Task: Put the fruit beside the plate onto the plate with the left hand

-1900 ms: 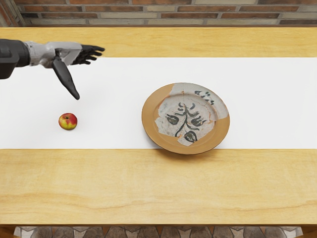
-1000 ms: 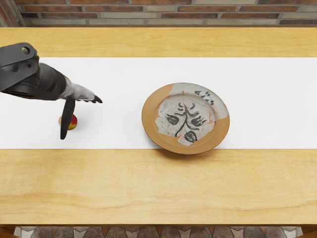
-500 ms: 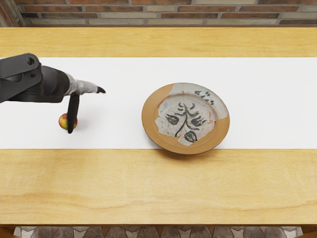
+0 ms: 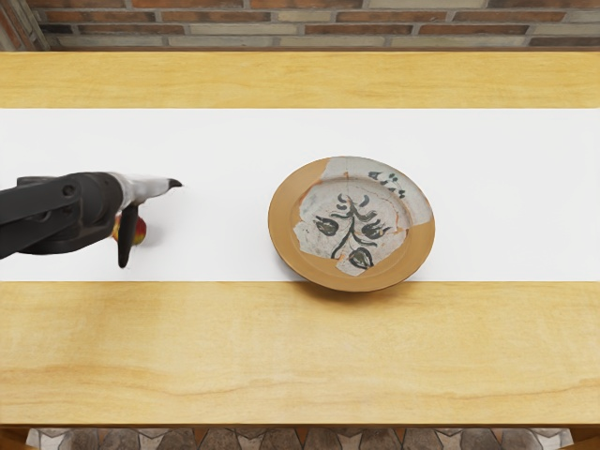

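Observation:
A small red and yellow apple [image 4: 139, 232] lies on the white runner [image 4: 225, 141], well to the left of the plate [image 4: 281, 236]. The plate has a brown rim and a grey centre with a dark leaf pattern, and nothing lies on it. My left hand [image 4: 146, 212] reaches in from the left and hovers right over the apple, hiding most of it. The thumb [image 4: 125, 240] hangs down in front of the fruit and the long fingers [image 4: 169, 184] point right, stretched out. I see no closed grasp. The right arm is out of view.
The runner crosses a wooden table [image 4: 300, 347] from left to right. A brick wall [image 4: 300, 23] runs along the far edge. A wide strip of bare runner separates the apple from the plate.
My left arm has come down and drawn back left, so the forearm lies lower and the hand sits over the apple. Apple and plate have not moved.

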Tool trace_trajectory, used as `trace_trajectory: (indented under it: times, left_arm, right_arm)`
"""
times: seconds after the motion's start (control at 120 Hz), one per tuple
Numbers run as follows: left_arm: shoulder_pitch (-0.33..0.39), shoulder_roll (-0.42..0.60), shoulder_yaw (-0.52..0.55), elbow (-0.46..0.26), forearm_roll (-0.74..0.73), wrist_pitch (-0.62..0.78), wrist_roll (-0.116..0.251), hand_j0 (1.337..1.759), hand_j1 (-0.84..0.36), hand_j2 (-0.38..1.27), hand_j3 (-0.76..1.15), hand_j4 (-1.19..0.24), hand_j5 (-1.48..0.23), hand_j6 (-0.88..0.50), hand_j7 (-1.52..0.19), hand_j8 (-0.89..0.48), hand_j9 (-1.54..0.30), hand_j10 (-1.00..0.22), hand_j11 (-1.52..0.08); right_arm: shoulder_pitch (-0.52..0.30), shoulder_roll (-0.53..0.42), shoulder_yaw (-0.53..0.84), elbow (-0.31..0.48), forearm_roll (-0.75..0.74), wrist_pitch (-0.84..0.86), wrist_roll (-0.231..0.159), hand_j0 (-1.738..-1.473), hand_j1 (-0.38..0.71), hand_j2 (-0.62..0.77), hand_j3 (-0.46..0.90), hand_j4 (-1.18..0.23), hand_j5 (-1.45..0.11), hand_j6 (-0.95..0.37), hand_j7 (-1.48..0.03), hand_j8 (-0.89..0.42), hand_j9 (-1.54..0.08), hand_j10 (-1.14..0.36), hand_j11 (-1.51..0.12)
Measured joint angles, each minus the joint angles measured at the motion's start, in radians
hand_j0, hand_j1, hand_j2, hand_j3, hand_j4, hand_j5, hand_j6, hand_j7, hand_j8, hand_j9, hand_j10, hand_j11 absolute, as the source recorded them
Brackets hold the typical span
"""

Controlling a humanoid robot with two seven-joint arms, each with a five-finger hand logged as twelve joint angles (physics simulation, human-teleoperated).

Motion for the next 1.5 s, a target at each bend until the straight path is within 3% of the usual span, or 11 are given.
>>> trace_trajectory:
  times: [0.233,0.375,0.642,1.5]
  left_arm:
    - [0.043,0.001,0.002,-0.019,0.048,0.037,0.000,1.658,0.16,0.03,0.00,-0.17,-0.21,-0.17,-0.21,-0.17,-0.21,-0.16,-0.21]
    - [0.058,0.053,0.002,-0.052,0.077,0.087,0.000,1.658,0.08,0.05,0.00,-0.23,-0.30,-0.23,-0.30,-0.23,-0.30,-0.23,-0.30]
    - [0.095,0.067,0.003,-0.105,0.135,0.147,0.000,1.658,0.02,0.06,0.00,-0.28,-0.36,-0.28,-0.36,-0.28,-0.36,-0.28,-0.36]
    - [0.118,0.086,0.008,-0.102,0.146,0.171,0.000,1.658,-0.26,0.11,0.00,-0.52,-0.66,-0.52,-0.66,-0.48,-0.66,-0.52,-0.66]
  right_arm:
    - [0.000,0.000,0.000,0.000,0.000,0.000,0.000,-1.658,-0.33,0.00,0.00,-0.02,-0.02,-0.02,-0.02,-0.02,-0.02,-0.02,-0.02]
    - [0.000,0.000,0.000,0.000,0.000,0.000,0.000,-1.658,-0.33,0.00,0.00,-0.02,-0.02,-0.02,-0.02,-0.02,-0.02,-0.02,-0.02]
    - [-0.001,0.000,0.000,0.000,0.000,0.000,0.000,-1.658,-0.33,0.00,0.00,-0.02,-0.02,-0.02,-0.02,-0.02,-0.02,-0.02,-0.02]
    - [-0.001,0.000,0.000,0.000,0.000,0.000,0.000,-1.658,-0.33,0.00,0.00,-0.02,-0.02,-0.02,-0.02,-0.02,-0.02,-0.02,-0.02]
